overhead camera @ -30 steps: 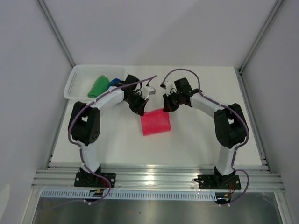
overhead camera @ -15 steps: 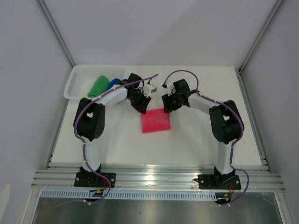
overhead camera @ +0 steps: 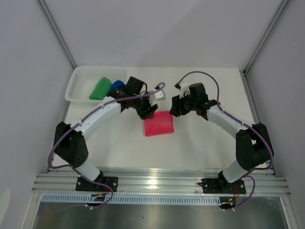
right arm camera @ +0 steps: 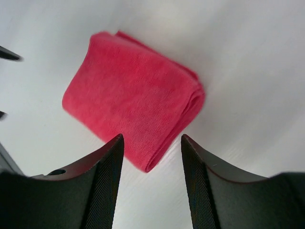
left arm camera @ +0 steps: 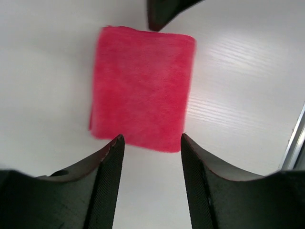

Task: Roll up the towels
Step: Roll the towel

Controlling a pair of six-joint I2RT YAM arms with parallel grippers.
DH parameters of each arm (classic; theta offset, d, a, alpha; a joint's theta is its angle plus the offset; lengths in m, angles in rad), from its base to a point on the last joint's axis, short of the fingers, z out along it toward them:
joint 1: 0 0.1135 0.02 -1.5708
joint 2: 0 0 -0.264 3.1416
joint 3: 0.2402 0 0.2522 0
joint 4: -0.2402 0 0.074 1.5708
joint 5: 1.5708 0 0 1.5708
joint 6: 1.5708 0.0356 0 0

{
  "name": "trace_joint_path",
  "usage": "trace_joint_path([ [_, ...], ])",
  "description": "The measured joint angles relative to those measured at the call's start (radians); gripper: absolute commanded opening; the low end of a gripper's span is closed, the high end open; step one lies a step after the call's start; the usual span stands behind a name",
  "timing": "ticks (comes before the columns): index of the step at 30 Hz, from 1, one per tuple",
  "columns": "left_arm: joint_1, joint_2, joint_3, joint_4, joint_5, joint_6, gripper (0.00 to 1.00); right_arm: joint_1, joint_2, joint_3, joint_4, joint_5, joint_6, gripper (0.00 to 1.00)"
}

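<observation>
A pink-red towel (overhead camera: 159, 123) lies folded flat in the middle of the table, also seen as the towel (left arm camera: 142, 88) and the towel (right arm camera: 133, 98) in the wrist views. My left gripper (overhead camera: 147, 109) hovers at its far left corner, open, nothing between its fingers (left arm camera: 107, 171). My right gripper (overhead camera: 174, 107) hovers at its far right corner, open and empty, fingers (right arm camera: 106, 176) apart. A green towel (overhead camera: 100, 88) and a blue towel (overhead camera: 116, 87) sit rolled in the white basket (overhead camera: 76, 83).
The basket stands at the table's far left corner. Grey walls and metal frame posts (overhead camera: 264, 40) enclose the table. An aluminium rail (overhead camera: 157, 181) runs along the near edge by the arm bases.
Both grippers opened, letting go of the pink-red towel, and drew back from it. The left arm rose and swung outward to the left; the right arm swung outward to the right.
</observation>
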Motion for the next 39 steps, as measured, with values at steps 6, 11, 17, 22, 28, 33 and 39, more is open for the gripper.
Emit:
trace_joint_path([
  [6,-0.197,0.007,-0.249,0.054,-0.077,0.177,0.67,0.010,-0.121,-0.232,0.082,-0.065,-0.027,0.56],
  [11,-0.216,0.060,-0.277,0.108,-0.157,0.247,0.89,0.010,-0.176,-0.253,0.093,-0.070,-0.068,0.55],
  [17,-0.219,0.066,-0.351,0.209,-0.238,0.290,1.00,0.010,-0.232,-0.296,0.121,-0.069,-0.087,0.55],
  [22,-0.225,0.118,-0.365,0.219,-0.253,0.309,0.83,0.010,-0.263,-0.317,0.123,-0.068,-0.092,0.55],
  [28,-0.226,0.139,-0.358,0.249,-0.268,0.321,0.36,0.006,-0.291,-0.326,0.129,-0.079,-0.133,0.54],
  [33,-0.225,0.148,-0.354,0.280,-0.294,0.325,0.01,0.001,-0.320,-0.346,0.126,-0.112,-0.217,0.55],
  [39,-0.171,0.124,-0.340,0.167,-0.140,0.352,0.01,-0.008,-0.414,-0.402,0.084,-0.217,-0.434,0.56],
])
